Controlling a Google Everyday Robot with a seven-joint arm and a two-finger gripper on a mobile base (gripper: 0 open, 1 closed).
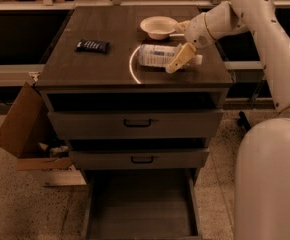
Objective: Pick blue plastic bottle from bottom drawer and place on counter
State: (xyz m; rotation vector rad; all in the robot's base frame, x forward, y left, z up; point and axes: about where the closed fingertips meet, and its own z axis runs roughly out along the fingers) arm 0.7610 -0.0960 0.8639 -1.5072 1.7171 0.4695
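The blue plastic bottle (156, 55) lies on its side on the counter (92, 69), right of the middle, next to the bright curved arc (132, 68). Its white cap (198, 60) points right. My gripper (178, 48) is over the bottle's cap end, open. One finger (180, 59) stands in front of the bottle and the other is behind it, near the bowl. The bottle rests on the wood. The bottom drawer (142, 204) is pulled out, and its dark floor shows nothing on it.
A white bowl (158, 27) stands on the counter just behind the bottle. A dark flat snack packet (92, 46) lies at the counter's left. The two upper drawers (137, 123) are partly open. A cardboard box (21, 130) leans left of the cabinet.
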